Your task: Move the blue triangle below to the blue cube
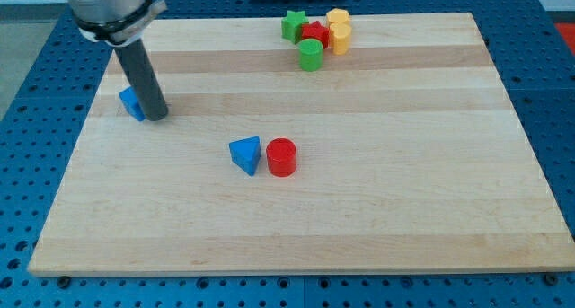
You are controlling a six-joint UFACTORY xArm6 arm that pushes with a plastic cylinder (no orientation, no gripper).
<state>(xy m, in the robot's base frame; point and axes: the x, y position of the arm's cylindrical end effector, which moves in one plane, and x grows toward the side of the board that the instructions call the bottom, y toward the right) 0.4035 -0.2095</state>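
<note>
Our arm comes down from the view's top left corner, its grey collar cut off by the frame, and the dark rod below it leans slightly toward the view's right as it descends. We carry no pincer, so there is nothing to spread or clamp; only my tip (156,118) meets the wooden board (377,218). It rests against the right side of the blue cube (131,102), which the rod partly hides, near the board's left edge.

The blue triangle (245,154) lies well apart from us, toward the middle of the board, lower and to the view's right of the cube. Just beside it on its right stands the red cylinder (281,157); we cannot tell if they touch.

Far off at the view's top a cluster sits packed together: a green star (293,24), a red block (315,34), a green cylinder (310,55), and two yellow blocks (340,30) at its right.
</note>
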